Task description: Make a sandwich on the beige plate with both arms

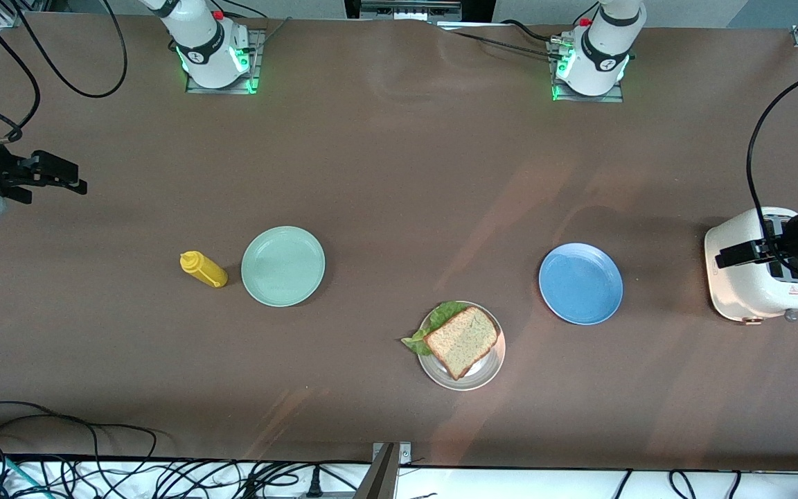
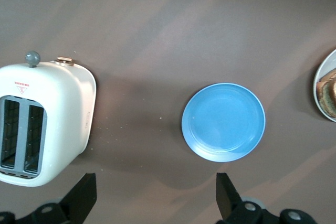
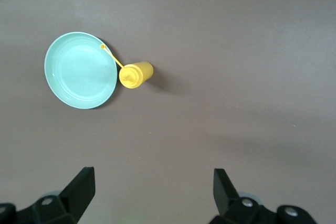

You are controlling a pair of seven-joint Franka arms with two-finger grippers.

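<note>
The sandwich (image 1: 463, 339) lies on the beige plate (image 1: 490, 373), its top slice of brown speckled bread over a green lettuce leaf (image 1: 442, 314) that sticks out at the edge. The plate's rim (image 2: 321, 77) and bread (image 2: 331, 96) show at the border of the left wrist view. My left gripper (image 1: 738, 254) (image 2: 156, 195) hangs open and empty over the toaster at the left arm's end of the table. My right gripper (image 1: 59, 177) (image 3: 154, 190) hangs open and empty over bare table at the right arm's end.
A blue plate (image 1: 580, 283) (image 2: 223, 122) sits between the beige plate and the white toaster (image 1: 752, 277) (image 2: 44, 121). A mint-green plate (image 1: 282, 266) (image 3: 79, 70) and a yellow squeeze bottle (image 1: 203, 269) (image 3: 136, 74) lie toward the right arm's end. Cables run along the table's near edge.
</note>
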